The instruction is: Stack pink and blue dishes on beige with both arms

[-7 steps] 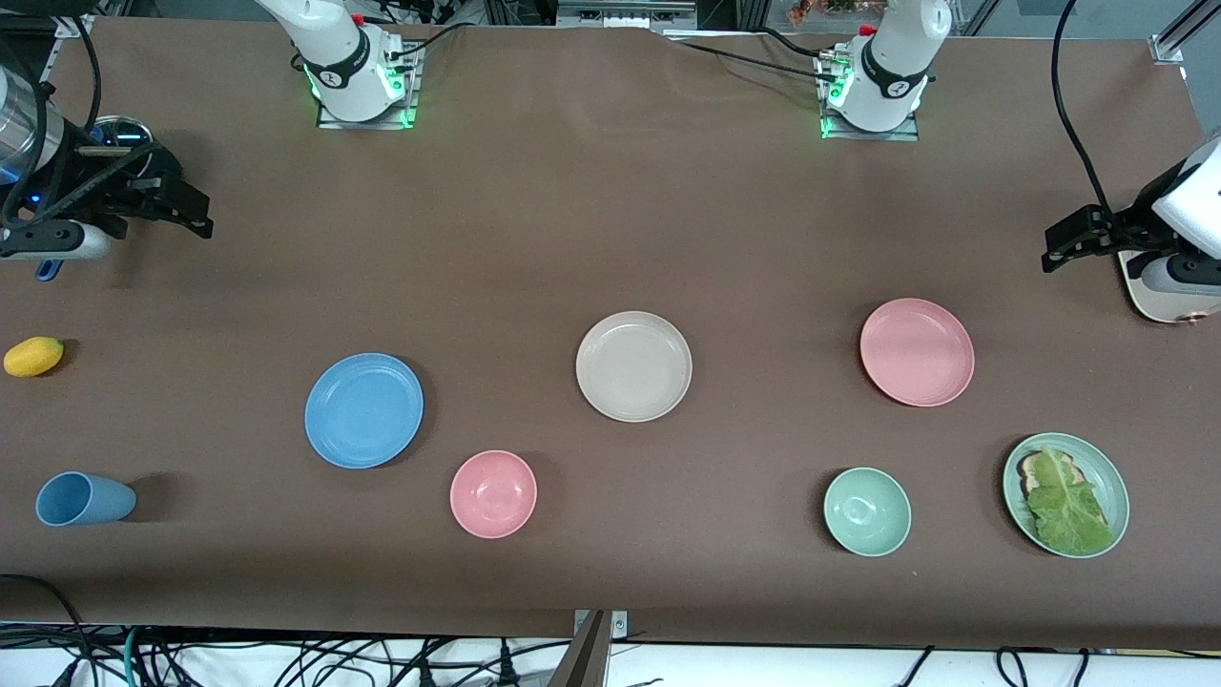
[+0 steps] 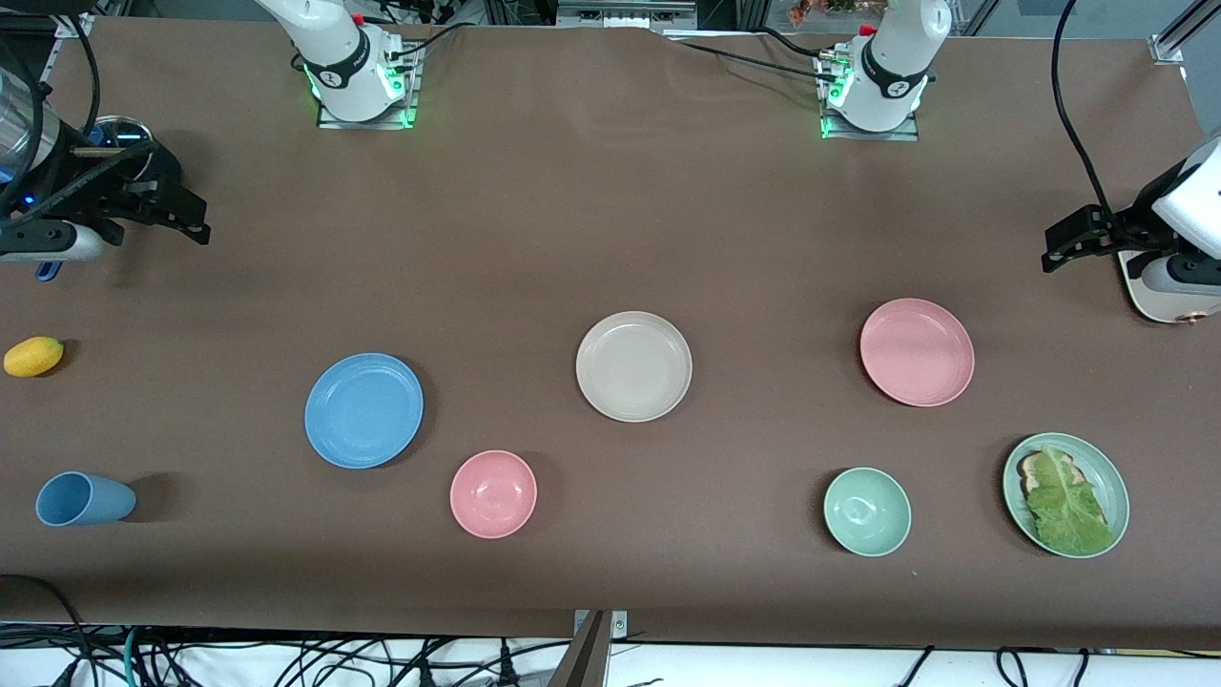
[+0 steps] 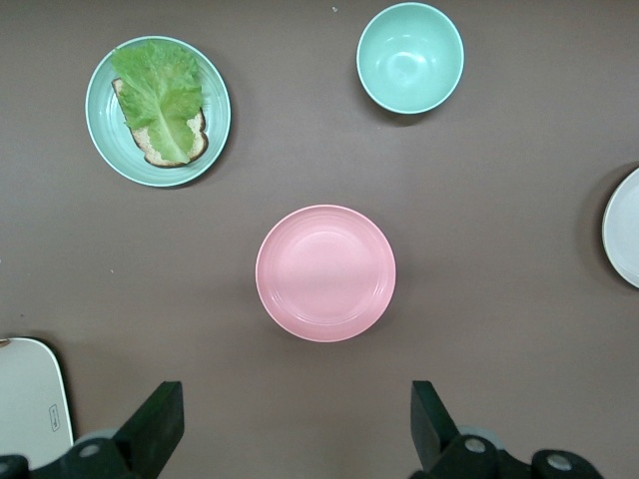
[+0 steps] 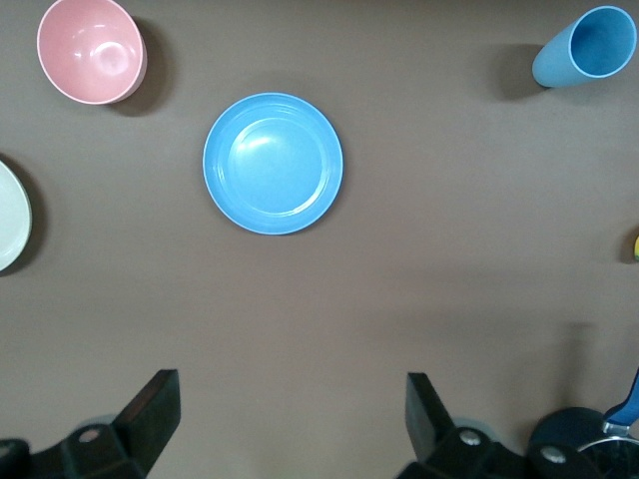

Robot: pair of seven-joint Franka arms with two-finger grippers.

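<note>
The beige plate lies mid-table, and its edge shows in both wrist views. The sky blue plate lies toward the right arm's end, and the salmon pink plate toward the left arm's end. All three lie apart, with nothing on them. My right gripper hangs open and empty over bare table at the right arm's end. My left gripper hangs open and empty over bare table at the left arm's end.
A pink bowl, a green bowl, a green plate with lettuce and a tipped blue cup lie nearer the front camera. A yellow fruit and a metal pan are at the right arm's end. A white board lies under the left arm.
The right gripper has shifted slightly toward the front camera's side of the table. The left arm and all dishes are where they were.
</note>
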